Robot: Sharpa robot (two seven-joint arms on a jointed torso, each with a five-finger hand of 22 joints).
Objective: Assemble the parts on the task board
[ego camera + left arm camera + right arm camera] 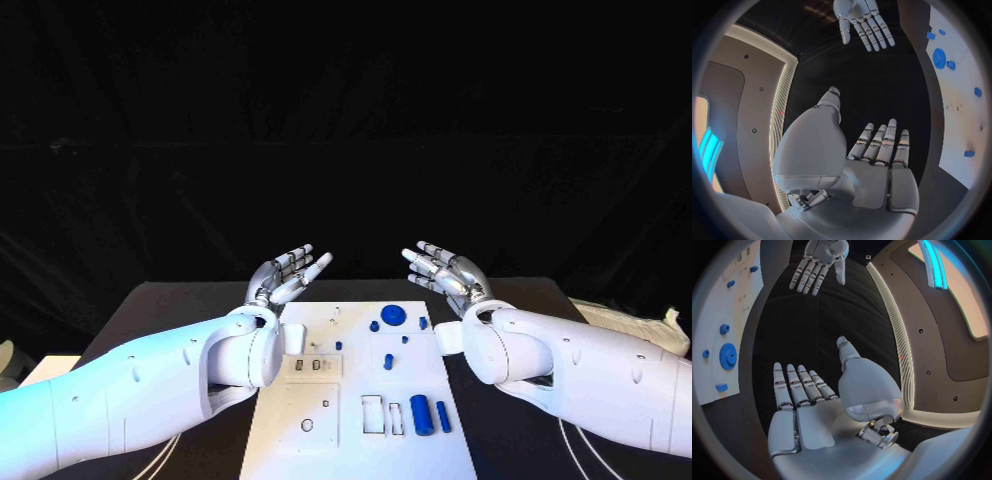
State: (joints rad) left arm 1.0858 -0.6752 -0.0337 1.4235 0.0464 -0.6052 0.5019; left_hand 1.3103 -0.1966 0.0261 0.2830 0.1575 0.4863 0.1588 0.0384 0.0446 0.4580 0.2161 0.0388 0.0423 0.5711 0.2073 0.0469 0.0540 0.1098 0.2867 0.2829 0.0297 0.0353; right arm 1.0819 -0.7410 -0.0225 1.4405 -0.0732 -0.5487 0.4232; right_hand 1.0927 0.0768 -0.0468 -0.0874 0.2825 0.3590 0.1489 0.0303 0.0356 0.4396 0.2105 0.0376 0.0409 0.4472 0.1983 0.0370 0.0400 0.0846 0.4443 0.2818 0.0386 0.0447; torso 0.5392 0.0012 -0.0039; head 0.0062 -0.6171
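Left hand [284, 275] and right hand [444, 270] raised above the far end of the task board [325, 425], palms facing, fingers apart, holding nothing. Blue parts lying on the board: large gear [392, 315] at the far end, long cylinder [421, 414] near the front edge, smaller pieces between. Seating of the small pieces probably incomplete; too small to confirm. Risk: a descending hand sweeping loose parts off the board onto the table [159, 305], or knocking the cylinder into a roll.
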